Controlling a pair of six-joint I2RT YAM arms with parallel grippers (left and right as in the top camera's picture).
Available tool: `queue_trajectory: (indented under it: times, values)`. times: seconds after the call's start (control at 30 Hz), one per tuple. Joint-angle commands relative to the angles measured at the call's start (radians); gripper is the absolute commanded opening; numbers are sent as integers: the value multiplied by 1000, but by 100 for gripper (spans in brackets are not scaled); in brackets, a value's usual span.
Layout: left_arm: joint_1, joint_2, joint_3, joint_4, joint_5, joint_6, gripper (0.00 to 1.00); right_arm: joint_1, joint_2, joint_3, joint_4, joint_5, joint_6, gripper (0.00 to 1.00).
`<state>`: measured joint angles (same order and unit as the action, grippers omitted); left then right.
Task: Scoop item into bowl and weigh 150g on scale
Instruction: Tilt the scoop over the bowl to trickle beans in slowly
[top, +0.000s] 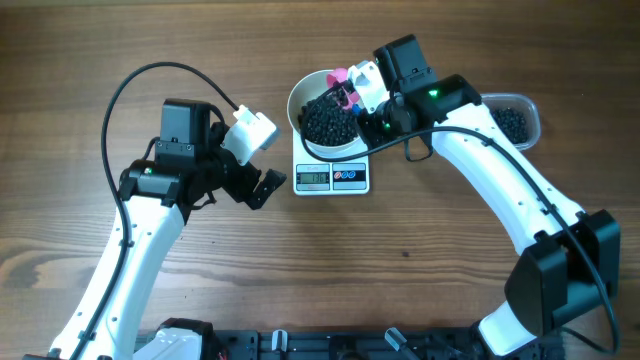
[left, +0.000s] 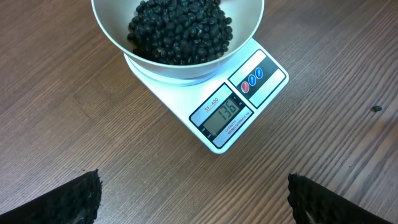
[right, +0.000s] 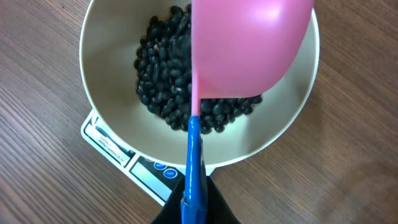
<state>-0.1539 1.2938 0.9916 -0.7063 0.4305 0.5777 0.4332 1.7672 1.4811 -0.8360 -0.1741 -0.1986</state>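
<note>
The white bowl (top: 297, 104) stands on the scale (top: 332, 178), and a heap of small black beads, the item (top: 328, 122), lies in it. In the left wrist view the scale (left: 231, 118) shows 136 below the bowl (left: 118, 38). My right gripper (right: 194, 208) is shut on the blue handle of a pink scoop (right: 249, 43). The scoop is tipped on its side over the bowl (right: 102, 81) and the item (right: 161, 68). My left gripper (top: 262, 186) hangs open left of the scale, with only bare table between its fingertips (left: 81, 196).
A clear plastic container (top: 512, 121) holding more black beads sits at the right, behind my right arm. A black cable loops over the table at the back left.
</note>
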Motion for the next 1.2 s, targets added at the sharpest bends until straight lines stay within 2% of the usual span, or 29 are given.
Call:
queue_trajectory:
  times: [0.0, 0.3, 1.17]
  values:
    - [5, -3, -6, 3, -2, -10, 100, 6, -33, 28, 8, 18, -50, 4]
    - [5, -3, -6, 3, -2, -10, 100, 6, -33, 28, 10, 19, -90, 4]
    - [5, -3, -6, 3, -2, -10, 100, 6, -33, 28, 13, 18, -90, 4]
